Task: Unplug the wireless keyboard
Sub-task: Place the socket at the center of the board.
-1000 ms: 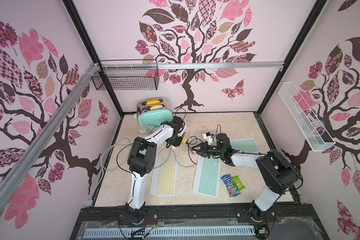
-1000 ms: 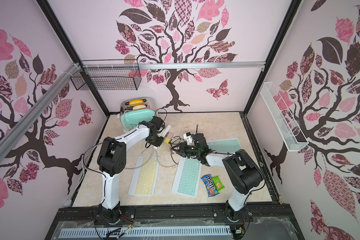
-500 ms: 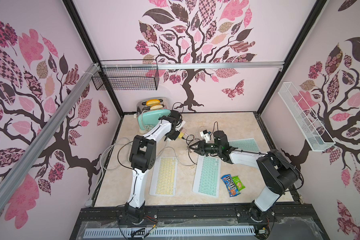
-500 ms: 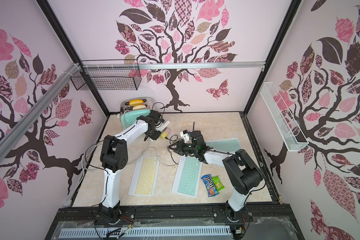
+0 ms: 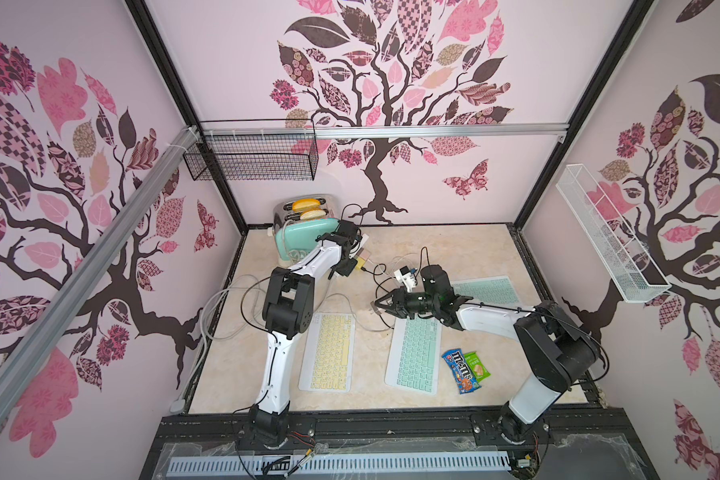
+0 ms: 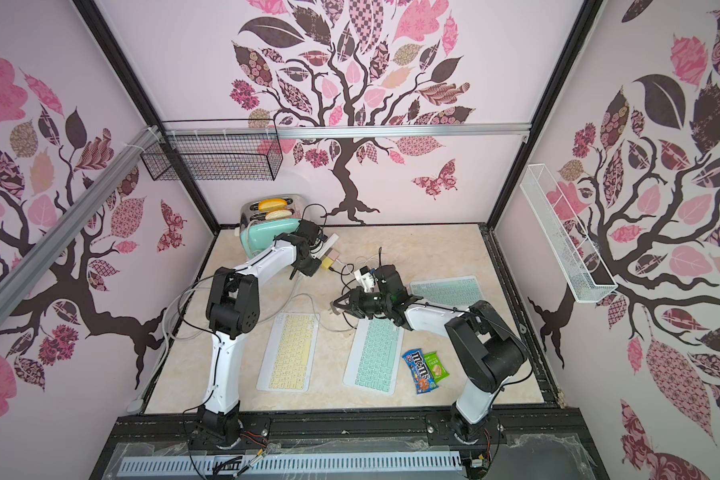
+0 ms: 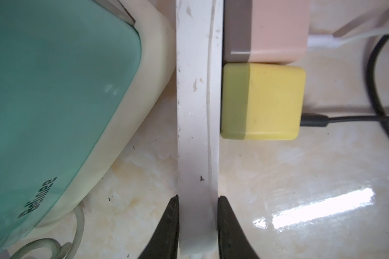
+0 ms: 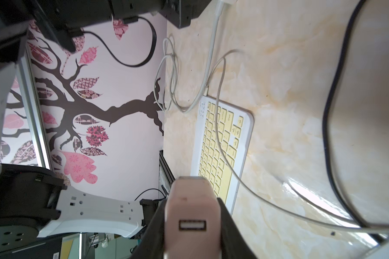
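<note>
Two keyboards lie side by side near the front, a yellow keyboard (image 5: 329, 353) and a green keyboard (image 5: 416, 357). A white cable (image 8: 213, 67) is plugged into the yellow one's far edge. My left gripper (image 7: 198, 197) is shut on the end of a white power strip (image 7: 195, 101) beside the toaster. The strip carries a pink charger (image 7: 276, 31) with a white cable and a yellow charger (image 7: 263, 102) with a black cable. My right gripper (image 8: 191, 200) is shut on a pale pink charger block (image 8: 192, 190) whose USB port is empty. It hangs above the table (image 5: 433, 249) between the keyboards (image 5: 377, 305).
A mint toaster (image 5: 304, 232) with bread stands at the back left, touching the strip. A second green keyboard (image 5: 485, 291) lies behind my right arm. Candy packets (image 5: 464, 370) lie right of the front green keyboard. Loose white and black cables (image 5: 375, 274) loop across the middle.
My left gripper has carried the power strip a little back toward the toaster. My right gripper, still on the pale pink charger block, has drifted slightly left.
</note>
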Robot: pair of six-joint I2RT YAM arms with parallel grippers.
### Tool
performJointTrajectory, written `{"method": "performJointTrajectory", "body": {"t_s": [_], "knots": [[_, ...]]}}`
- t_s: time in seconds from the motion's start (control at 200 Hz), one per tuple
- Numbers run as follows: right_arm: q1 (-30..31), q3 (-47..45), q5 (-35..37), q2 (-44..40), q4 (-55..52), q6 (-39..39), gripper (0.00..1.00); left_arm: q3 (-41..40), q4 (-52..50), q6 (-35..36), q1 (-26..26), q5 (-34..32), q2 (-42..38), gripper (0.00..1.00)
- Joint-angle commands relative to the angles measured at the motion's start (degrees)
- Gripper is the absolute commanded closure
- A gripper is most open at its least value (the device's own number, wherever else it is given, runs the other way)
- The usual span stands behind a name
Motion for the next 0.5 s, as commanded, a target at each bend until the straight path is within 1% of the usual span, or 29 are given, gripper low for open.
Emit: {"method": "performJointTrajectory", "body": {"t_s": [0.0,0.095,0.235,0.31,0.395,0.49], "knots": [[1.77,0.28,-0.48,-1.39,-0.61,-2.17,1.0,-0.13,1.32,-2.72,0.23,2.43,-0.27,0.6],[3.07,-1.38,-0.05,-1.98,-1.52,-3.92,1.0,-0.97,1.62,-3.82,0.36,2.85,-2.15,0.53],[4.45,-3.83,1.2,-3.43,-6.36,-8.74,1.0,-0.86,0.4,-4.98,0.5,4.26,-5.16,0.46],[5.25,-4.85,1.8,-4.15,-8.91,-11.15,1.0,-1.01,-0.52,-6.22,0.66,5.39,-7.17,0.45],[6.83,-4.93,3.07,-4.63,-12.21,-13.92,1.0,-2.18,-1.54,-9.34,0.66,6.7,-10.28,0.45],[9.19,-4.22,5.56,-4.56,-16.89,-16.77,1.0,-7.65,-0.62,-14.43,0.71,10.09,-16.12,0.44]]}}
